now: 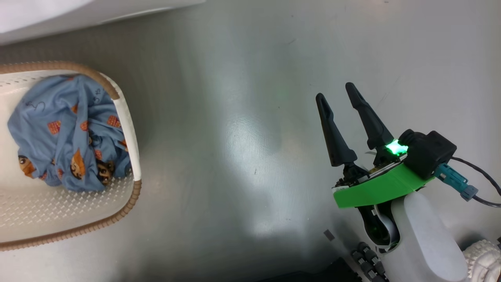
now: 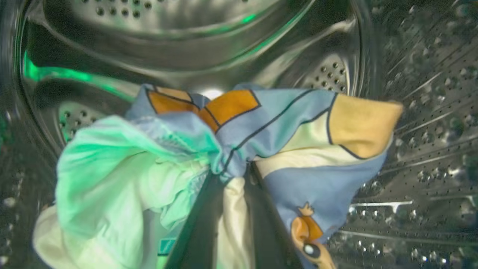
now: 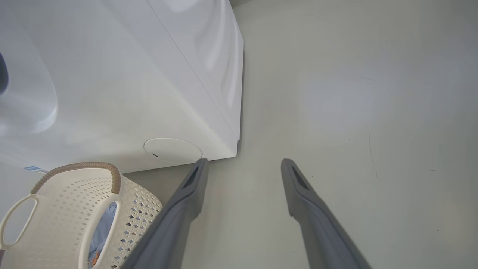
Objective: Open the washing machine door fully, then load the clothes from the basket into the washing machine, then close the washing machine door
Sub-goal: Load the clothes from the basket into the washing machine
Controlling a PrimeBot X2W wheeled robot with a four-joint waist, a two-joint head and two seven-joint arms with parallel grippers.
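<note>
Clothes [image 2: 283, 127] in hand: one blue-and-cream piece with orange patches, bunched into a knot where it is gripped.
Left gripper [image 2: 233, 175]: its dark fingers [image 2: 201, 220] stand nearly pressed together, pinching that knot of cloth at their tips.
Cloth around the fingers: a cream fold, tinted green by the lamp, billows toward 9 o'clock of the left wrist view. A blue panel with a yellow end fans toward 2 o'clock, and a strip hangs down between the fingers toward 6 o'clock.
Drum [image 2: 410, 112]: perforated steel curves all round the bundle, from 9 through 12 to 3 o'clock, so the hand looks to be inside the washing machine [image 3: 112, 93].
Step in hand: probably releasing this piece in the drum.
Doing it well: spread the fingers wide, let the cloth drop clear of them, then back straight out. Watch the strip between the fingers, since it could catch and trail back over the opening.
Right gripper [image 1: 335, 91]: fingers spread, nothing between them, poised over the bare floor [image 1: 250, 117] at 4 o'clock of the head view.
Basket [image 1: 131, 129]: at 9 o'clock of the head view, well apart from the right gripper.
Clothes left: one blue bear-print bundle [image 1: 66, 129] lies crumpled inside the basket, so loading is likely part done.
</note>
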